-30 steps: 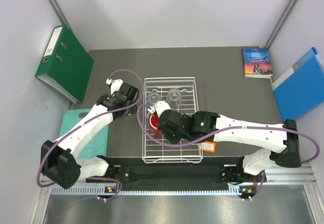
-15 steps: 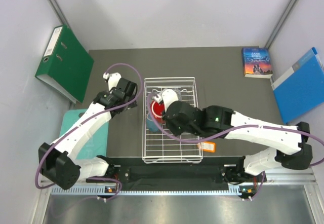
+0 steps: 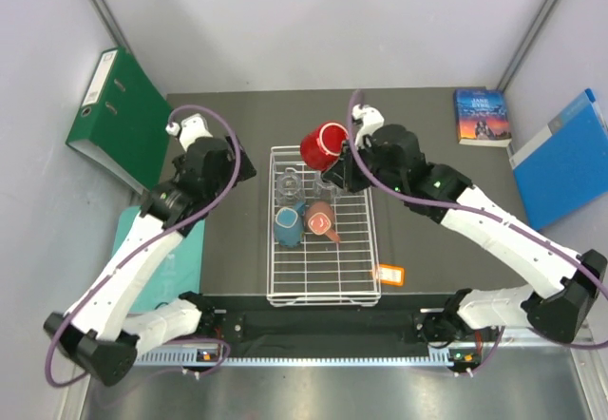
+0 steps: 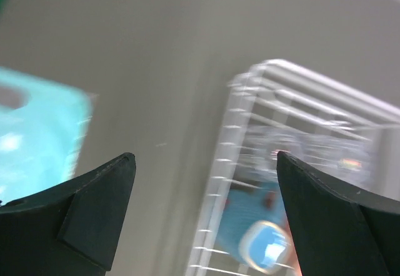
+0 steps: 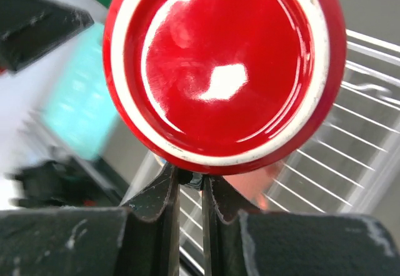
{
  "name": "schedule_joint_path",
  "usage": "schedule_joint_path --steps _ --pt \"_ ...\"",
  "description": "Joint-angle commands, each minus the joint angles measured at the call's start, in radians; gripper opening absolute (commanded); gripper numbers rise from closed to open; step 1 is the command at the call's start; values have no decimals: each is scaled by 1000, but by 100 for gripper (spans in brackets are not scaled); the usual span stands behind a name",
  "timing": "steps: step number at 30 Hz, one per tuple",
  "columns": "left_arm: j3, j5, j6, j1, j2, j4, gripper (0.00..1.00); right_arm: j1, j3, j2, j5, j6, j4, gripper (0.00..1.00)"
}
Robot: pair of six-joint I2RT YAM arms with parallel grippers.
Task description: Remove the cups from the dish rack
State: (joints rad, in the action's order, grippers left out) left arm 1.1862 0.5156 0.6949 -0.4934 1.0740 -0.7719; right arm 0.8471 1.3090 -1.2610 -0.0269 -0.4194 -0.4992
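Note:
The white wire dish rack [image 3: 319, 277] sits mid-table. In it are a light-blue mug [image 3: 287, 226], a salmon-pink mug [image 3: 321, 219] and two clear glass tumblers [image 3: 288, 187] [image 3: 330, 185]. My right gripper [image 3: 342, 161] is shut on the red mug [image 3: 323, 144] and holds it in the air over the rack's far edge. In the right wrist view the fingers [image 5: 164, 192] pinch the red mug [image 5: 225, 64] at its lower edge. My left gripper [image 3: 235, 162] is open and empty, left of the rack. Its blurred view shows the rack [image 4: 250, 120] and light-blue mug [image 4: 265, 245].
A teal cutting board [image 3: 142, 239] lies left of the rack, under the left arm. A green binder [image 3: 123, 116] leans at the far left. A book [image 3: 482, 116] and a blue folder [image 3: 565, 159] lie at the far right. An orange tag [image 3: 389, 275] hangs on the rack's near right corner.
My right gripper has lifted the red mug out of the rack and carried it to the rack's far edge. My left arm has risen and swung back, away from the rack.

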Motion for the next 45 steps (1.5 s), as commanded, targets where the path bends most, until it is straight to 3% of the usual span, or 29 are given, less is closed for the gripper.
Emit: schedule_joint_path --steps 1,8,14,19,25,29,45 --pt "-97 -286 -54 -5 -170 423 98 -130 -112 75 381 -183 588 0" --pt "-126 -479 -2 -5 -157 643 92 -243 -238 23 617 -470 1049 0" --pt "-89 -606 37 19 -86 756 92 -256 -264 -31 709 -613 1232 0" --pt "-65 -700 123 88 -28 827 95 -256 -284 -29 725 -624 1237 0" --pt "-50 -528 84 93 -63 775 98 -270 -304 0 705 -605 1222 0" --pt "-43 -511 69 104 -80 734 98 -276 -313 -14 697 -611 1228 0" --pt "-132 -953 267 105 -34 1042 91 -273 -278 -141 760 -720 1410 0"
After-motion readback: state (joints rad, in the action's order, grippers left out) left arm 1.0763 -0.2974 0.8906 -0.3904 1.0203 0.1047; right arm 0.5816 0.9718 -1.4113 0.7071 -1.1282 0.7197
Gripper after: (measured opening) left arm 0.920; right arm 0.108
